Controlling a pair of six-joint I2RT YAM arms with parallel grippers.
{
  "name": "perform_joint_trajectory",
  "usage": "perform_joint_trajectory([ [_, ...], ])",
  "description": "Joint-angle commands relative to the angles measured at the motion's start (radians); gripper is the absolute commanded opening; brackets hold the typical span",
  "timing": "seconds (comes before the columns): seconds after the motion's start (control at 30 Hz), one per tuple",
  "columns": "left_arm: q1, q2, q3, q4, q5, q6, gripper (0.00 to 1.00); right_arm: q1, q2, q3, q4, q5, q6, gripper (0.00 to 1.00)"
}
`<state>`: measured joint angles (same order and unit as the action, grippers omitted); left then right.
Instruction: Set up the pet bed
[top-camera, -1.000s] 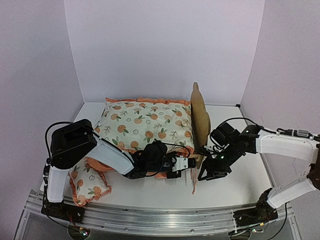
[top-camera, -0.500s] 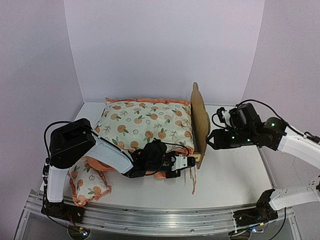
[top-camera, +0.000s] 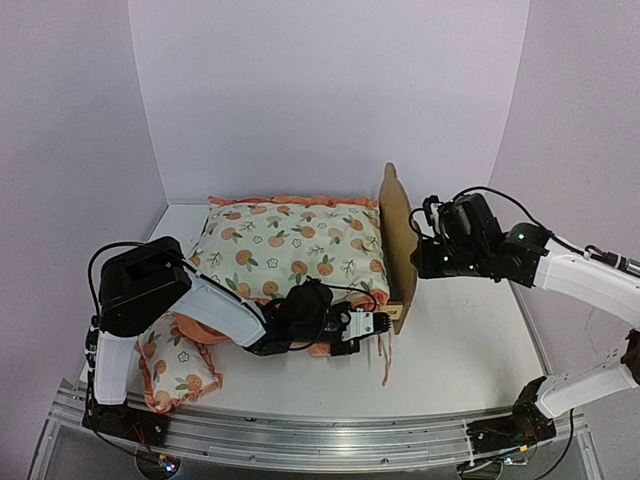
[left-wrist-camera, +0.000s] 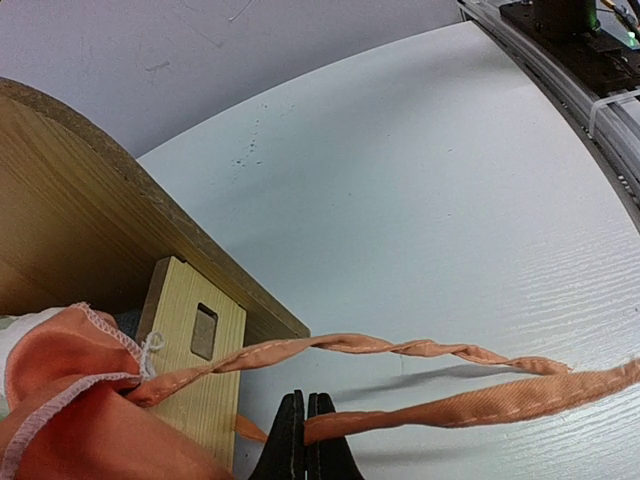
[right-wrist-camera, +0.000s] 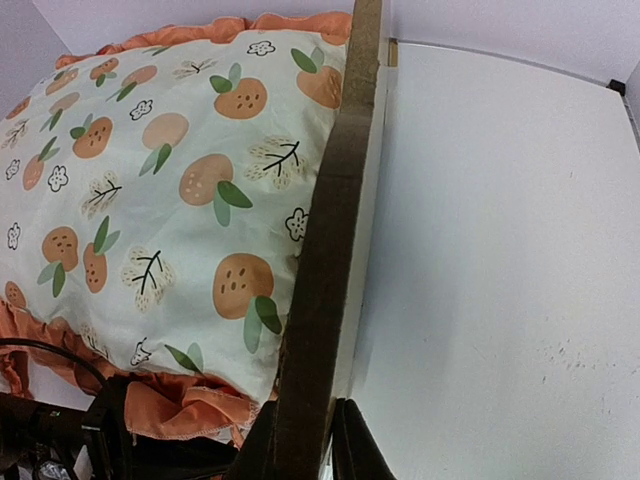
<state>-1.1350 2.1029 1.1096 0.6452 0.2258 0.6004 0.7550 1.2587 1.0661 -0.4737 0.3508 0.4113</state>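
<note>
Two grips, left hand (left-wrist-camera: 305, 402) ribbon (left-wrist-camera: 480, 400), right hand (right-wrist-camera: 308, 440) bed (right-wrist-camera: 340, 180)

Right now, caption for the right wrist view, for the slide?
Right gripper pinching the headboard of the pet bed, fruit-print cushion against its inner face.

Bright even light, soft shadows

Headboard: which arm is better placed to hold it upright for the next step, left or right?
Right, probably. The right gripper grips the headboard edge, one finger on each side. The left gripper is shut on the orange tie of the fruit-print cushion, so it is busy.
</note>
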Motion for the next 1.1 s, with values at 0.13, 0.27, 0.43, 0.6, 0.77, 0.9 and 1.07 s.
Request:
perform_joint_trajectory([
  [0.13, -0.008, -0.027, 0.03, 0.033, 0.062, -0.041, 0.0, -0.006, 0.091, 0.207, 0.118, 0.047, 0.021, 0.0],
  [0.27, -0.008, -0.002, 0.059, -0.006, 0.128, -0.066, 0.0, -0.006, 0.128, 0.285, 0.15, 0.035, 0.011, 0.0],
  [0.43, -0.009, 0.022, 0.068, -0.079, 0.203, -0.129, 0.0, -0.009, 0.17, 0.353, 0.166, 0.02, -0.051, 0.0],
  [0.6, -0.011, 0.001, 0.061, -0.162, 0.294, -0.109, 0.0, -0.064, 0.191, 0.258, 0.167, -0.023, -0.009, 0.0],
  [0.77, -0.002, -0.027, 0.075, -0.181, 0.258, -0.194, 0.0, -0.077, 0.187, 0.143, 0.17, -0.058, 0.001, 0.0],
  [0.9, 0.016, -0.025, 0.112, -0.191, 0.247, -0.278, 0.0, -0.077, 0.141, 0.059, 0.17, -0.106, 0.01, 0.03],
  [1.07, 0.028, -0.002, 0.123, -0.186, 0.218, -0.325, 0.0, -0.077, 0.031, -0.046, 0.14, -0.164, 0.027, 0.36],
])
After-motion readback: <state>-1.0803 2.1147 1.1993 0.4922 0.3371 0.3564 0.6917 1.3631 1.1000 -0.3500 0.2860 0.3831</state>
